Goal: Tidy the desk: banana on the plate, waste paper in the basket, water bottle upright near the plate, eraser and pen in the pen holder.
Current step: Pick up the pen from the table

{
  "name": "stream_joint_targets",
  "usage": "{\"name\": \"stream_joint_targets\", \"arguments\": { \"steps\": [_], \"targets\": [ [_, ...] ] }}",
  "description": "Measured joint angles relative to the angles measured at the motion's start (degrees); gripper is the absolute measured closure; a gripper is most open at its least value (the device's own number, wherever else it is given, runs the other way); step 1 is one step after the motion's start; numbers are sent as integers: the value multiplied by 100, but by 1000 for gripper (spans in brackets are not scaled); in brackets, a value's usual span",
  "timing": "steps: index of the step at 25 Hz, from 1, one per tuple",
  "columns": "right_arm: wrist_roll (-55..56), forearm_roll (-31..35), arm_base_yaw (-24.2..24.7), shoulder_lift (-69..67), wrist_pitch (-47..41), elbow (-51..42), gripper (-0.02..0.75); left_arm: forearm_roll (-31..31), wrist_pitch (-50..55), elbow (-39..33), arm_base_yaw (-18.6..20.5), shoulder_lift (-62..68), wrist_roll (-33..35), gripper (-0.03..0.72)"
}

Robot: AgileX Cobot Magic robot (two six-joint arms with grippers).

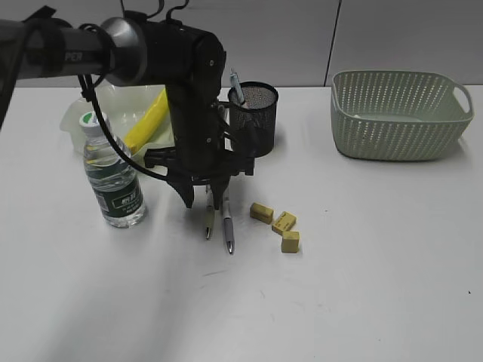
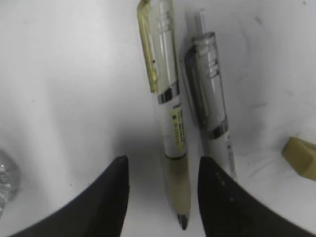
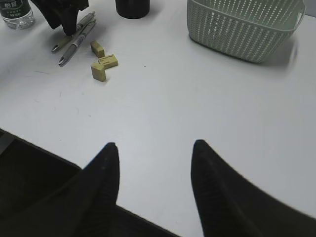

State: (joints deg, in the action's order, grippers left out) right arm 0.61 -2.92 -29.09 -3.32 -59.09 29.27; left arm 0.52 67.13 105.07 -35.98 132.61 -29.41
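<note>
Yellow-clipped pen (image 2: 170, 123) lies between spread left gripper (image 2: 160, 187) fingers.
Grey pen (image 2: 210, 98) alongside; right gripper (image 3: 155, 173) spread, empty.

The left arm (image 1: 151, 45) reaches in from 9 o'clock, its gripper (image 1: 198, 197) pointing down, jaws apart. The right gripper (image 3: 155, 163) hovers, jaws apart.

Bright, even light; left wrist view blurred.

A pale grey wall (image 1: 392, 34) of flat panels runs across the back, a thin dark seam (image 1: 333, 38) dividing two of them.
</note>
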Motion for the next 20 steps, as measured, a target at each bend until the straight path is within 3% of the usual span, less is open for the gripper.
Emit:
{"name": "stream_joint_targets", "arguments": {
  "steps": [9,20],
  "targets": [
    [5,0,0,0,0,0,353,4,-98,2,0,230,55,359],
    [0,0,0,0,0,0,353,-52,-74,31,6,247,133,595]
  ]
}}
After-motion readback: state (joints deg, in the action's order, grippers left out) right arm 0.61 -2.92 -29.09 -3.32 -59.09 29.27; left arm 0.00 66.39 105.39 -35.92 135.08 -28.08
